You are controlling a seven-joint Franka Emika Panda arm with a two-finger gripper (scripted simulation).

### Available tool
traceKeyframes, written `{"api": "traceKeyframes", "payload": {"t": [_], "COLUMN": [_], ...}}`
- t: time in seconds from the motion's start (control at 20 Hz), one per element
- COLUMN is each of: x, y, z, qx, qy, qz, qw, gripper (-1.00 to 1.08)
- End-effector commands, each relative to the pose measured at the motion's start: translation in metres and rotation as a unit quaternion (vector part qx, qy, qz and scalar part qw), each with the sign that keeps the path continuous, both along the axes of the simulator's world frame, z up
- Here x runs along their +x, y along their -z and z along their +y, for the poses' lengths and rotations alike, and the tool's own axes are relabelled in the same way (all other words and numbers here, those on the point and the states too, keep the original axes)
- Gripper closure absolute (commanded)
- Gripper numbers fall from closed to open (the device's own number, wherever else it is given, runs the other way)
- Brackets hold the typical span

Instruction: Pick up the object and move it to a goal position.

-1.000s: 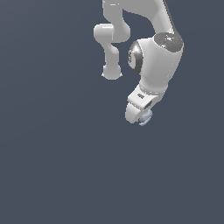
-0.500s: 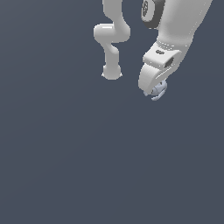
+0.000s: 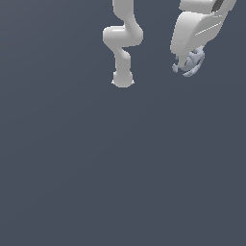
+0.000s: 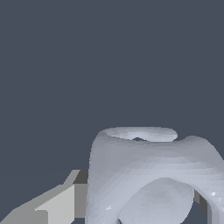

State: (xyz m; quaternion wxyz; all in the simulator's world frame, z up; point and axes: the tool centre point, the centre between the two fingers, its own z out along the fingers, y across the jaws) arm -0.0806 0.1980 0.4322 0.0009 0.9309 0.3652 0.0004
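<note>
Object: pale grey-blue lump, filling the near field of the wrist view; an arched, saddle-like body with a ring-shaped rim on one side and a hollow beneath the arch. Surface smooth, faintly faceted.

Finger of the tool: one pale grey pad visible beside the object and apparently touching it; a sliver of a second shows at the opposite edge. Tool closed around the object, which sits between the fingertips in the exterior view, carried high near that view's upper right, well above the ground plane.

Arm: white Franka links, wrist tilted, upper part cut off by the frame edge. Base column stands well apart, toward the upper middle of the exterior view.

Risks, as judged: the object is rounded and large against the fingers, so the grip probably bears on curved faces; a quick swing or sudden stop could let it rotate or squirt out. The tilted wrist adds to that. No goal marker is visible in either view, so how far the carry has left to run cannot be told. A drop from this height would likely send the lump rolling.

Worktop: uniform dark slate-blue plane, matte, featureless. No walls, edges or horizon distinguishable; the backdrop in the wrist view has the same flat colour.
</note>
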Motion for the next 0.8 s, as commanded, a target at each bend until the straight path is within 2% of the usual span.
{"api": "traceKeyframes", "payload": {"t": [0.0, 0.35, 0.75], "x": [-0.008, -0.020, -0.023], "y": [-0.021, -0.060, -0.074], "z": [0.006, 0.018, 0.022], "qx": [0.000, 0.001, 0.001], "qy": [0.000, 0.001, 0.001], "qz": [0.001, 0.001, 0.001], "qw": [1.0000, 1.0000, 1.0000], "gripper": [1.08, 1.08, 1.08]}}
